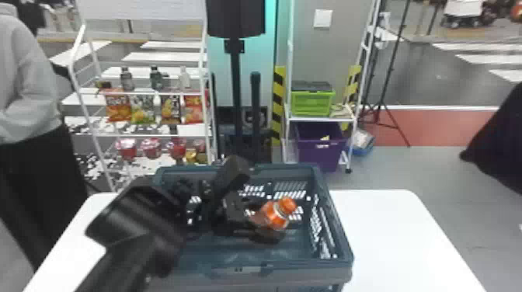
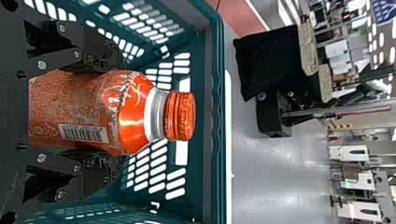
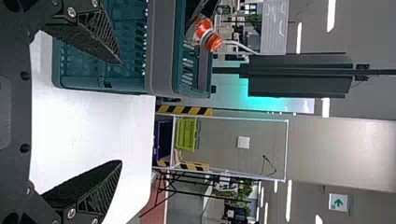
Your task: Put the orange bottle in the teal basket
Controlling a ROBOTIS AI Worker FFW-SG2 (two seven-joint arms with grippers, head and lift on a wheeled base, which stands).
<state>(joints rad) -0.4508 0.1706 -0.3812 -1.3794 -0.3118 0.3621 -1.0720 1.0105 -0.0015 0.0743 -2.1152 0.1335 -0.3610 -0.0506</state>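
Observation:
In the head view my left gripper [image 1: 256,225] is inside the upper part of the teal basket [image 1: 341,248], shut on the orange bottle [image 1: 276,214], whose cap points to the right and slightly up. The left wrist view has the orange bottle [image 2: 130,112] held between the two fingers of my left gripper [image 2: 105,114], cap outward, with the wall of the teal basket [image 2: 212,140] beyond it. My right gripper [image 3: 120,112] stands open with nothing between its fingers, beside the teal basket [image 3: 161,51] and over the table. The orange bottle [image 3: 205,35] shows over the basket's rim there.
The basket stands on a white table [image 1: 380,233]. Behind it are a rack [image 1: 143,93] with snacks, cups and bottles, and a shelf with a green crate [image 1: 312,101] above a purple bin [image 1: 318,151]. A person stands at the left edge.

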